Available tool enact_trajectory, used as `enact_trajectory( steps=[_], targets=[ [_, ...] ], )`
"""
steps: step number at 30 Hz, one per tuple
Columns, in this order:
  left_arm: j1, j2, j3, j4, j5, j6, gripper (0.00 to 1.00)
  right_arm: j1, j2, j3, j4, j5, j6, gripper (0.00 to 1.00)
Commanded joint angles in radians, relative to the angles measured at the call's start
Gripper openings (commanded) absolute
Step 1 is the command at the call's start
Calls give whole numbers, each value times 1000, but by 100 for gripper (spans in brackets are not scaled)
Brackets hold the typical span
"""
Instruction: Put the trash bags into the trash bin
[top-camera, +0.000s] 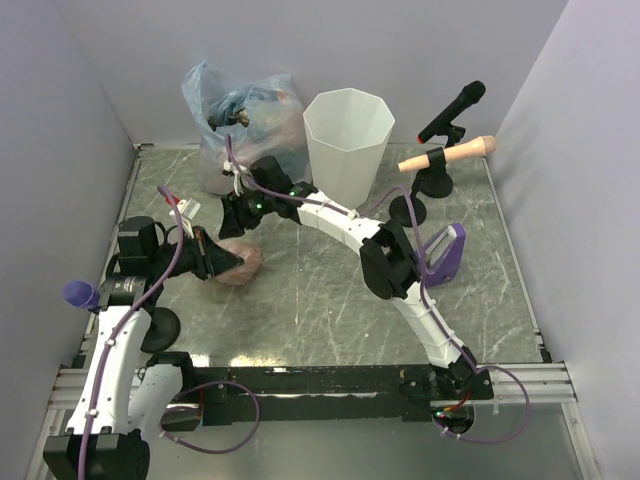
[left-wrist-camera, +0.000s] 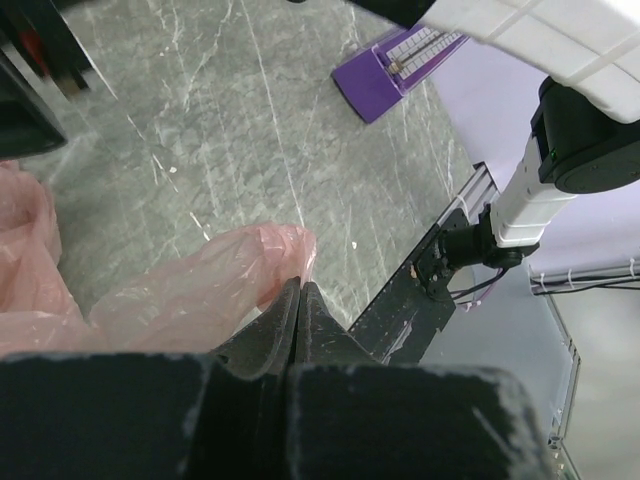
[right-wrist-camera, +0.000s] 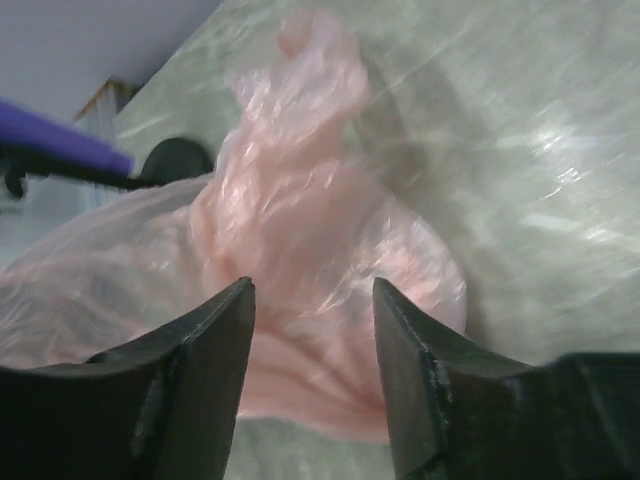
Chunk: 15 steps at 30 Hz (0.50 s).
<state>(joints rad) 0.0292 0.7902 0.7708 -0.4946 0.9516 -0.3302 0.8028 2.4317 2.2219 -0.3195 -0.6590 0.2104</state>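
Observation:
A crumpled pink trash bag (top-camera: 240, 266) lies on the grey marbled table at the left. My left gripper (top-camera: 213, 259) is shut, its tips pinching the edge of the pink bag (left-wrist-camera: 180, 290) in the left wrist view (left-wrist-camera: 299, 286). My right gripper (top-camera: 236, 217) reaches across from the right and hovers just behind the bag, open and empty; in the right wrist view (right-wrist-camera: 312, 290) the pink bag (right-wrist-camera: 320, 240) lies between and beyond the spread jaws. The white faceted trash bin (top-camera: 346, 140) stands upright at the back centre, apart from both grippers.
A stuffed clear-bluish bag (top-camera: 232, 120) sits at the back left beside the bin. A black microphone on a stand (top-camera: 452, 110) and a peach-coloured handle (top-camera: 452, 153) stand at the back right. A purple tool (top-camera: 446, 251) lies on the right, also in the left wrist view (left-wrist-camera: 395, 65). A purple-headed microphone (top-camera: 80, 295) is at the left edge.

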Motion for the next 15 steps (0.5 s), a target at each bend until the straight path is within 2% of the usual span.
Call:
enact_trajectory(
  steps=[1,4,5,6,9,12,15],
  targets=[
    [-5,-8,56,-21,-10,28,0,3,-26,-31,43,-147,20,52],
    [-3,-17,56,-38,-7,34,1,-13,-77,-60,-3,-97,-45,41],
    [-3,-22,53,-39,-2,34,1,-23,-100,-85,2,-96,-48,41],
    [-5,-23,51,-39,-1,33,1,-39,-127,-120,13,-109,-48,44],
    [-3,-28,71,-53,-2,46,1,-50,-181,-148,-30,-96,-103,73],
    [-3,-25,132,-139,-17,83,1,-47,-207,-200,-93,11,-128,85],
    [-3,-19,186,-232,-14,155,1,-39,-230,-300,-89,-2,-120,91]
  ],
)
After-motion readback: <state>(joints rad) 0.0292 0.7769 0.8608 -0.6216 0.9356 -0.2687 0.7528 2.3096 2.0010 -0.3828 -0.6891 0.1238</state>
